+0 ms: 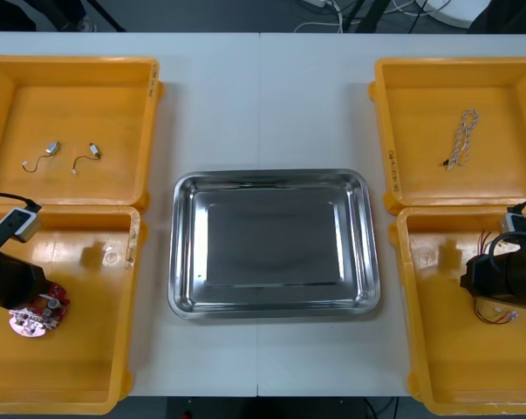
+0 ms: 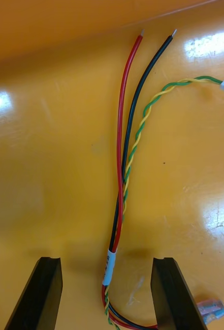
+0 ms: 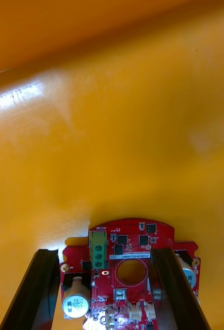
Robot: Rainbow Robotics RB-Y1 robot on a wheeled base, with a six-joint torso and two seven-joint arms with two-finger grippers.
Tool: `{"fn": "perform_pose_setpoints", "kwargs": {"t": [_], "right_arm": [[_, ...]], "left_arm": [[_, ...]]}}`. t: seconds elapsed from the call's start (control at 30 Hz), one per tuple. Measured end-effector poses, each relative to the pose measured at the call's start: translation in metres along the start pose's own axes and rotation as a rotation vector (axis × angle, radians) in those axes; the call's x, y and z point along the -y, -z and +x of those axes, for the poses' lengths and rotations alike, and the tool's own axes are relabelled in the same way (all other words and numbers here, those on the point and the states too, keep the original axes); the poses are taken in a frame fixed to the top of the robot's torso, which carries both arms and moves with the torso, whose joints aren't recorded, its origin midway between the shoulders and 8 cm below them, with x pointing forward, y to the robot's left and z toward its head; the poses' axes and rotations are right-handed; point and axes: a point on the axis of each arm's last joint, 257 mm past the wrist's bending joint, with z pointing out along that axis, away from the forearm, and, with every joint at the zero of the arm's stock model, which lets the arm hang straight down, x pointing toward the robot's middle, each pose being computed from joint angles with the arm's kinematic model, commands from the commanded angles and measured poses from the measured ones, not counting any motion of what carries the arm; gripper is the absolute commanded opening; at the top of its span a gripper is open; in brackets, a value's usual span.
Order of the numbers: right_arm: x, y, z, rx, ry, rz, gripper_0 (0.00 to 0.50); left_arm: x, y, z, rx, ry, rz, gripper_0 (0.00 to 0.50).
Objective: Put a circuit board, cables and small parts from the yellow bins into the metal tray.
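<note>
A round red circuit board [image 3: 127,258] lies on the floor of the near left yellow bin [image 1: 79,384]. My left gripper [image 3: 104,252] is open, with one finger left of the board [image 1: 40,312] and the other over its right part. In the near right yellow bin [image 1: 446,367] lies a cable [image 2: 123,170] of red, black and twisted green-yellow wires held by a white label. My right gripper [image 2: 107,260] is open, and the cable's labelled end runs between its fingers. The metal tray [image 1: 271,176] sits bare and shiny between the bins.
The far left bin [image 1: 71,65] holds two small metal parts [image 1: 44,155] with thin wires. A twisted blue and white cable [image 1: 461,138] lies in the far right bin [image 1: 454,68]. Bin walls stand close around both grippers.
</note>
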Motion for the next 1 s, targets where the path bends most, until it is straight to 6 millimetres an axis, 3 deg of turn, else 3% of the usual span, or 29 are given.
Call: {"fn": "perform_pose_setpoints", "kwargs": {"t": [0.63, 0.67, 0.7, 0.73, 0.77, 0.8, 0.83, 1.0], "right_arm": [[0.007, -0.010, 0.005, -0.005, -0.010, 0.012, 0.500], [0.007, -0.010, 0.005, -0.005, -0.010, 0.014, 0.500], [0.007, -0.010, 0.005, -0.004, -0.010, 0.015, 0.500], [0.008, -0.010, 0.005, -0.004, -0.010, 0.016, 0.500], [0.008, -0.010, 0.005, -0.004, -0.010, 0.018, 0.500], [0.008, -0.010, 0.005, -0.003, -0.010, 0.019, 0.500], [0.008, -0.010, 0.004, -0.002, -0.010, 0.019, 0.500], [0.010, -0.011, 0.002, 0.011, -0.006, 0.033, 0.500]], "left_arm": [[0.000, -0.013, 0.007, 0.001, 0.001, 0.001, 0.500], [0.000, -0.013, 0.006, 0.002, 0.002, 0.001, 0.477], [0.000, -0.013, 0.006, 0.005, 0.002, 0.000, 0.377], [0.000, -0.013, 0.005, 0.007, 0.002, 0.000, 0.338], [0.000, -0.013, 0.005, 0.007, 0.002, 0.000, 0.259], [0.000, -0.013, 0.005, 0.008, 0.002, 0.000, 0.154], [0.000, -0.013, 0.005, 0.008, 0.002, -0.001, 0.007], [-0.001, -0.013, 0.005, 0.008, 0.000, -0.005, 0.000]]}}
